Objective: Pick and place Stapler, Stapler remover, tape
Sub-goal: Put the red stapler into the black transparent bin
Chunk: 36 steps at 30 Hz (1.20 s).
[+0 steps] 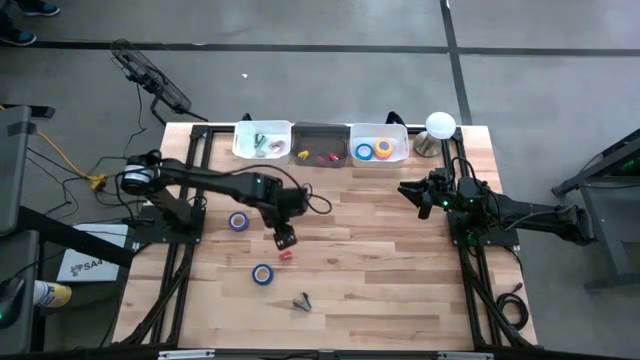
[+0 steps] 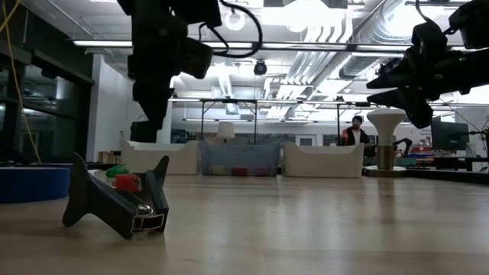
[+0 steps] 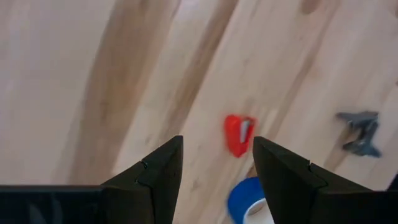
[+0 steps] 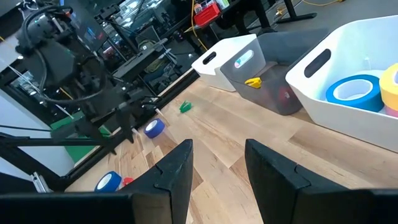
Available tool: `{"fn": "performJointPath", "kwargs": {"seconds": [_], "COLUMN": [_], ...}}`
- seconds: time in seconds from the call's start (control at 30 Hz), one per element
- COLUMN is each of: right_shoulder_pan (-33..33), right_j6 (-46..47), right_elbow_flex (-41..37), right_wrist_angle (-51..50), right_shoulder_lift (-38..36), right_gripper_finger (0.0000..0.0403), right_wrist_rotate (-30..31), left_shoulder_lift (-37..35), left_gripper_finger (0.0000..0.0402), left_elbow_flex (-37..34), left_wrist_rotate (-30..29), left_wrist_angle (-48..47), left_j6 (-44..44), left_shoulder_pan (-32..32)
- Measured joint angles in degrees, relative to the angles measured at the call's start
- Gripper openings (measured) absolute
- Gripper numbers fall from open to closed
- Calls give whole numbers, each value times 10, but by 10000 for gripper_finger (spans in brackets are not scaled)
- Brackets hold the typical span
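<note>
Almost nothing is reading clearly here. A white sheet [image 1: 88, 264] is lying on the floor just beside the worktop [image 1: 400, 260], off its left edge, and it is showing dark letters that look like "SA" (the rest is running too small to make out). No other label, brand, number or sign is coming through legibly in any view.

The high view looks straight down on the whole bench [image 1: 400, 250]. The low view sits at benchtop level, close behind a dark stapler remover [image 2: 118, 200], facing the room. The left wrist camera looks steeply down, near the wood; the right wrist camera looks across toward the bins [image 4: 348, 74], shared with the high view
</note>
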Motion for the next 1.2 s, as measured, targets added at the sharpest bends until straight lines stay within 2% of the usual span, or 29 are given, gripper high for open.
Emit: {"fn": "performJointPath", "kwargs": {"seconds": [0.4, 0.63, 1.2], "right_shoulder_pan": [0, 0, 0], "right_j6": [0, 0, 0], "right_elbow_flex": [0, 0, 0], "right_wrist_angle": [-2, -2, -2], "right_shoulder_lift": [0, 3, 4], "right_gripper_finger": [138, 138, 138], "right_wrist_rotate": [0, 0, 0], "left_shoulder_lift": [45, 84, 130], "left_gripper_finger": [191, 191, 191], "left_elbow_flex": [1, 0, 0], "left_wrist_rotate": [-11, -55, -97], "left_wrist_angle": [13, 19, 57], "left_j6": [-61, -74, -75], "left_shoulder_pan": [-69, -107, -123]}}
